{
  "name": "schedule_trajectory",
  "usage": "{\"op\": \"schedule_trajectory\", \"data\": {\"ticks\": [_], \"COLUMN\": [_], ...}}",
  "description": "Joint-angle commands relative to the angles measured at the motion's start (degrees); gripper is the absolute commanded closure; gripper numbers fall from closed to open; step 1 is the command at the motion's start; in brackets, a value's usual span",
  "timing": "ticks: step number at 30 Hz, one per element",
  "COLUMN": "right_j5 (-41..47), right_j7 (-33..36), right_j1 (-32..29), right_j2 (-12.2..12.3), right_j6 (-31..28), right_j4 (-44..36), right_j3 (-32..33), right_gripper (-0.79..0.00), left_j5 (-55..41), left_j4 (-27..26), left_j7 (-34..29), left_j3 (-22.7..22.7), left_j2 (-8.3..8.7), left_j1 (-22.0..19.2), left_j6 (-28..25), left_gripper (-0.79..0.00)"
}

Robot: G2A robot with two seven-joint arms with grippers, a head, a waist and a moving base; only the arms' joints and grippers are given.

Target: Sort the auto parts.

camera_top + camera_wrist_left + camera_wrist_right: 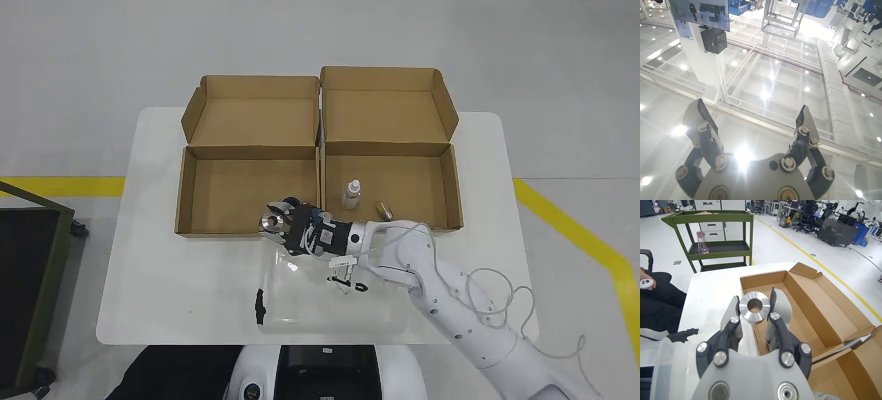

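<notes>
Right fingers [781,303] grip metal ring [744,308] over box [762,280].

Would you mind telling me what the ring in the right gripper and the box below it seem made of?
The ring looks like machined metal, perhaps steel or aluminium: bright silvery face, fine tool marks. The box looks like brown cardboard: matt, folded flaps, raw edges.

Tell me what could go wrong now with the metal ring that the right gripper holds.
The metal ring is smooth and the right gripper pinches only its curved side, so it may slip. It hangs near the nearest wall of the left box; released here, it could strike the rim and roll onto the table.
</notes>
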Motion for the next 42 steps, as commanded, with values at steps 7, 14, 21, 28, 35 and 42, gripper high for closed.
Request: {"op": "schedule_trajectory", "data": {"ticks": [7,14,21,28,35,42], "right_j5": [0.4,2.0,4.2,5.3,4.1,4.1], "right_j7": [0.3,0.7,3.3,5.9,8.7,10.6], "right_j1": [0.4,2.0,6.1,11.1,14.8,17.2], "right_j2": [-0.4,-1.1,-2.7,-5.1,-7.5,-9.7], "right_j6": [1.7,4.5,5.9,8.4,11.6,12.8], "right_j4": [0.5,2.6,7.1,12.6,18.4,23.0], "right_j3": [0.6,1.3,-0.8,-4.7,-8.5,-10.9], "right_gripper": [0.000,0.000,0.000,0.000,0.000,0.000], "left_j5": [0.0,0.0,0.0,0.0,0.0,0.0], "left_j4": [0.0,0.0,0.0,0.0,0.0,0.0], "left_j7": [0.0,0.0,0.0,0.0,0.0,0.0], "left_j3": [0.0,0.0,0.0,0.0,0.0,0.0], "left_j2": [0.00,0.00,0.00,0.00,0.00,0.00], "left_j1": [0.0,0.0,0.0,0.0,0.0,0.0], "left_j6": [0.0,0.0,0.0,0.0,0.0,0.0], "left_gripper": [-0.785,-0.785,-0.785,-0.785,-0.785,-0.785]}}
